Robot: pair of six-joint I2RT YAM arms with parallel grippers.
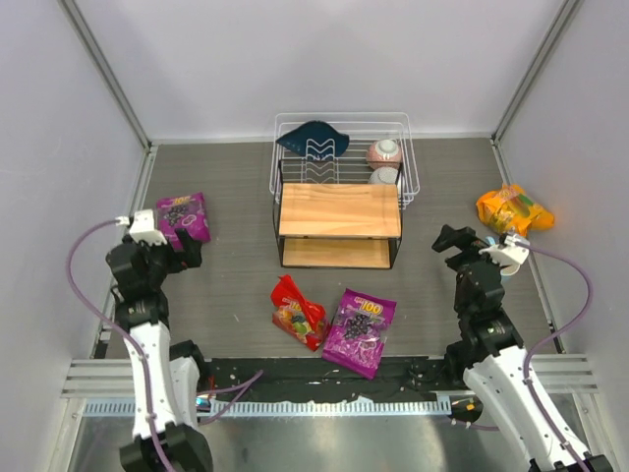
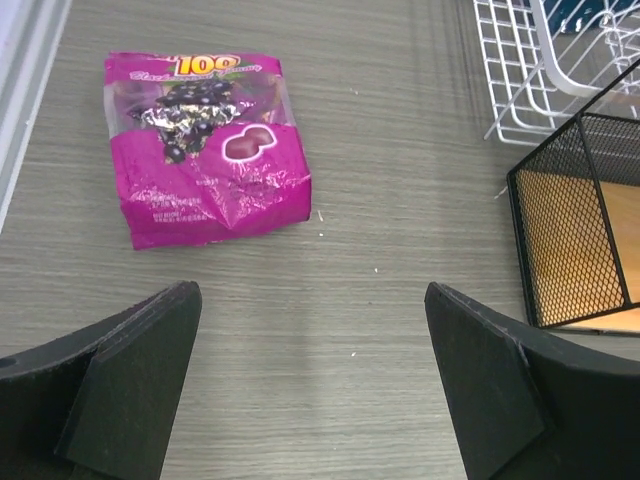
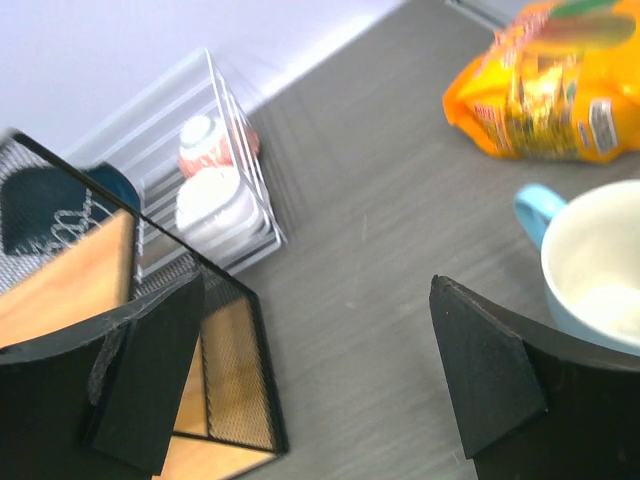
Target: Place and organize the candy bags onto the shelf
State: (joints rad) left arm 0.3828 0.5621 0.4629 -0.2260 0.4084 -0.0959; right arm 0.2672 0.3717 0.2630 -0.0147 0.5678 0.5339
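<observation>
Purple candy bag (image 2: 205,150) near L gripper (image 2: 310,340), jaws apart

Purple bag (image 2: 205,150) at left edge: glossy crinkled plastic. Shelf (image 1: 339,209): smooth light wood, black metal mesh. Basket (image 1: 411,162): white wire. Bench (image 2: 380,200): matt grey woodgrain. My left fingers (image 2: 130,390): matt black.

Count: 2 purple candy bags (image 1: 183,217) (image 1: 360,331), 1 red candy bag (image 1: 298,312), 1 orange candy bag (image 1: 513,209), 1 shelf (image 1: 339,209), 1 wire basket (image 1: 410,167), 1 blue dish (image 1: 313,139), 2 round cups (image 1: 384,152) (image 1: 384,176), 1 mug (image 3: 600,270).
</observation>
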